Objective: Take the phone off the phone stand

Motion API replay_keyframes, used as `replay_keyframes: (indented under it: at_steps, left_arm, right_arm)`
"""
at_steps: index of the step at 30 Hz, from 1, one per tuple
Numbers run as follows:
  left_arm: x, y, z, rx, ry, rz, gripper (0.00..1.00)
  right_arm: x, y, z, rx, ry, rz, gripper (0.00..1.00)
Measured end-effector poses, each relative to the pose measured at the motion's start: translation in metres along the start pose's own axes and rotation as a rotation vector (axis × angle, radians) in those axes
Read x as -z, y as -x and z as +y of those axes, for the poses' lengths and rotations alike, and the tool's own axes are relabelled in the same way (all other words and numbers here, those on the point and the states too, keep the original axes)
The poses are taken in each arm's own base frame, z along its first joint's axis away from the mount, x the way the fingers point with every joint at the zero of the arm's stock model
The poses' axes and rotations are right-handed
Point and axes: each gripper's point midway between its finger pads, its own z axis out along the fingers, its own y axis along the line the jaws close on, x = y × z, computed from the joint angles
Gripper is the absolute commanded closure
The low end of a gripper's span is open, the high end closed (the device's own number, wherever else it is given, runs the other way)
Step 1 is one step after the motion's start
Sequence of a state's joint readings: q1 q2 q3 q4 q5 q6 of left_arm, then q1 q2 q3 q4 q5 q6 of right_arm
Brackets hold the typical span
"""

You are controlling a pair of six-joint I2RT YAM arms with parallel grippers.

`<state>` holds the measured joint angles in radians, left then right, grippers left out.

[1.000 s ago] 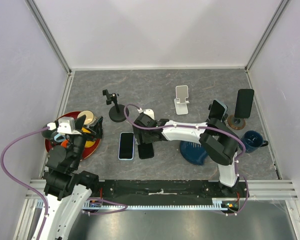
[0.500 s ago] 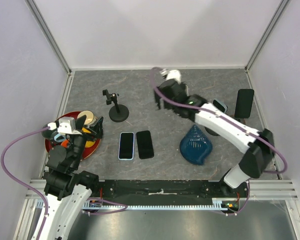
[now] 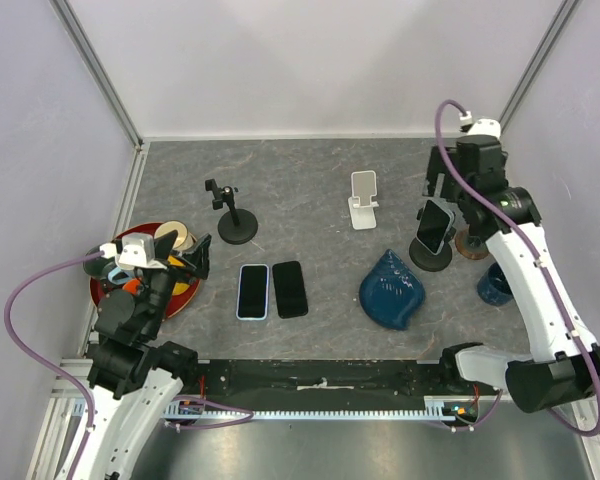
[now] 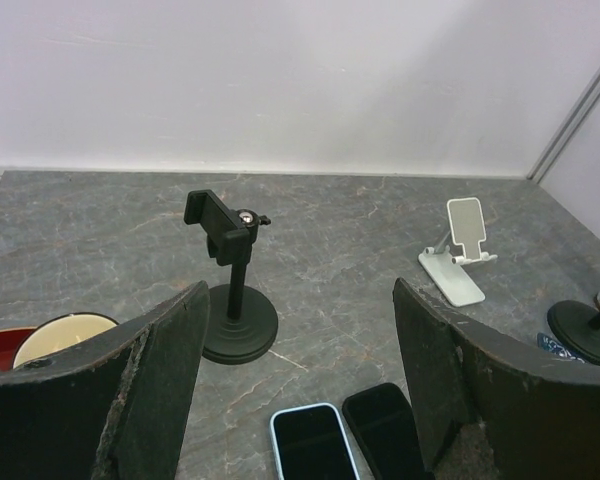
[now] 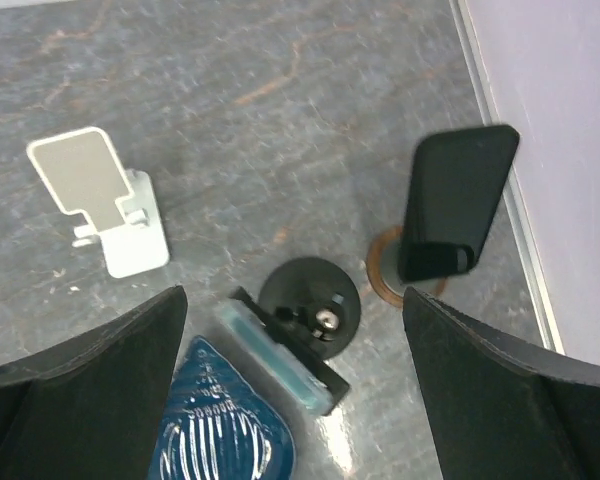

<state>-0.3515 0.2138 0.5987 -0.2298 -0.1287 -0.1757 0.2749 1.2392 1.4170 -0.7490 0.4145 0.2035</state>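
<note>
A teal-cased phone [image 3: 434,224] sits tilted in the clamp of a black round-base stand [image 3: 430,257]; it also shows in the right wrist view [image 5: 280,356]. A black phone [image 5: 455,200] stands on a copper-ringed stand [image 5: 384,275] just to its right. My right gripper [image 3: 455,193] hovers above and behind these two stands, open and empty [image 5: 295,400]. My left gripper [image 3: 168,256] is open and empty at the near left [image 4: 300,400]. A blue-cased phone [image 3: 252,291] and a black phone [image 3: 290,288] lie flat mid-table.
An empty black clamp stand [image 3: 230,212] and an empty white stand [image 3: 363,198] stand at the back. A blue shell-shaped object [image 3: 392,290] lies in front of the teal phone's stand. A blue mug [image 3: 497,284] is at the right, a red plate [image 3: 180,292] with a bowl at the left.
My right arm has swung from the flat phones mid-table to the back right, above the two loaded stands. The left arm has not moved.
</note>
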Motion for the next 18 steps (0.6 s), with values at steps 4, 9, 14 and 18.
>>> replay_keyframes:
  at_steps: [4,9,14,18]
  left_arm:
    - [-0.001,-0.002,-0.001,0.0,-0.004,0.01,0.2]
    - [-0.002,-0.003,-0.001,0.0,-0.004,0.012,0.2]
    - [-0.002,-0.003,-0.002,0.0,-0.007,0.013,0.2]
    - [-0.002,-0.003,-0.002,0.0,-0.008,0.013,0.2]
  right_arm:
    - [-0.006,-0.023,-0.023,-0.033,-0.006,0.077,0.06]
    - [-0.018,-0.061,-0.012,-0.016,0.063,0.205,0.16]
    - [-0.024,-0.075,-0.004,-0.008,0.111,0.258,0.27]
    - [-0.024,-0.08,0.0,-0.001,0.138,0.274,0.4]
